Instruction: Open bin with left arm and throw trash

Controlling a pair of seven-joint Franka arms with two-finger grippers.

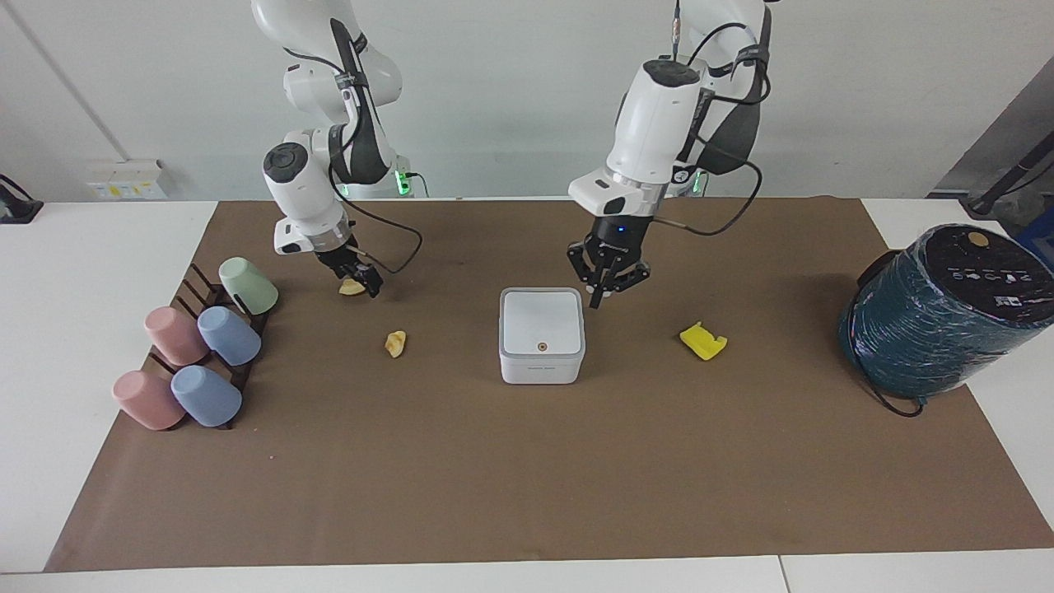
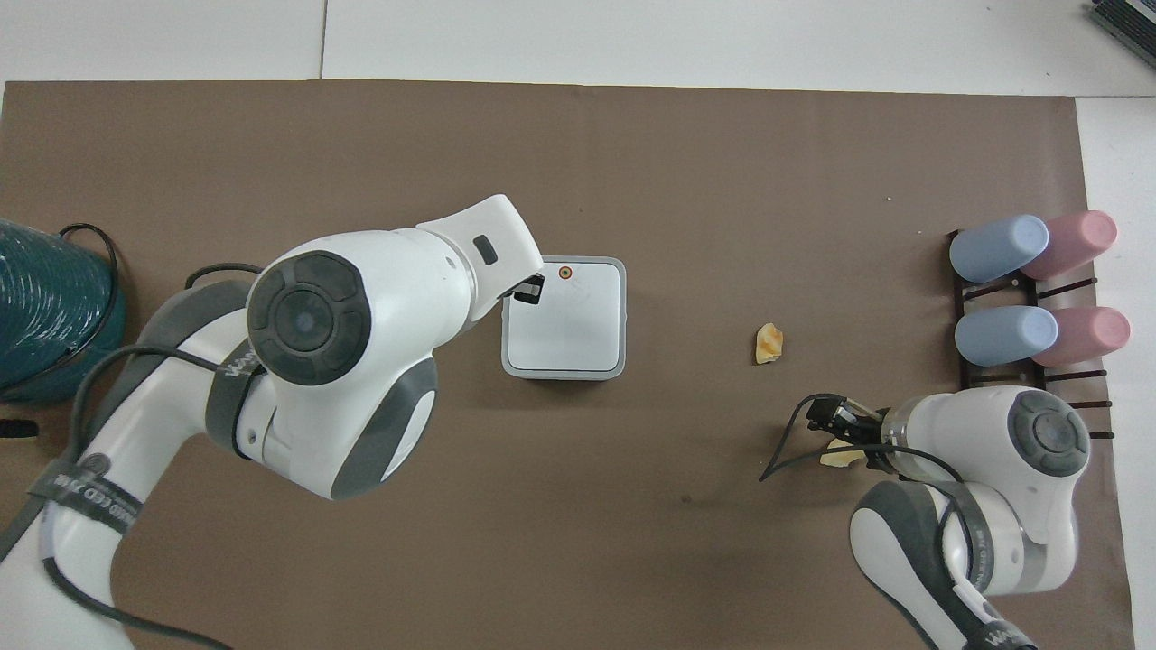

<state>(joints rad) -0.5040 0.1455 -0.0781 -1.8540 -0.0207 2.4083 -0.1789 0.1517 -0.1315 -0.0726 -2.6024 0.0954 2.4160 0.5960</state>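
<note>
Facing view: a white table (image 1: 99, 272) carries a large brown paper mat (image 1: 527, 461) covering most of the work area; a plain pale wall (image 1: 510, 91) stands at the robots' end. Both arm bases sit at the mat edge.

Other items: a dark wire rack (image 1: 216, 346) w/ five pastel cups lying on it (two pink, two blue, one green) (image 1: 202, 342) sits toward the right arm's end of the table. A big dark teal wrapped cylinder w/ black top (image 1: 947, 313) sits at the left arm's end, partly off the mat.

Task items: the small white square bin w/ grey-edged lid and orange dot (image 1: 542, 333) is at mat centre, lid down. One pale tan lump (image 1: 396, 343) lies between bin and rack, free of both arms. A second pale tan lump (image 1: 352, 287) lies nearer to the robots than the first. The bright yellow flat notched scrap (image 1: 703, 341) lies on the mat between bin and cylinder; in the overhead view the left arm's body hides it.

Left gripper (image 1: 605, 287): hangs over the bin's corner nearest the robots on the left arm's side, fingers pointing down and spread a little apart, nothing between them; contact w/ lid cannot be told. Right gripper (image 1: 362, 280): down at the second tan lump, fingers on either side of it; they do not pinch it.
</note>
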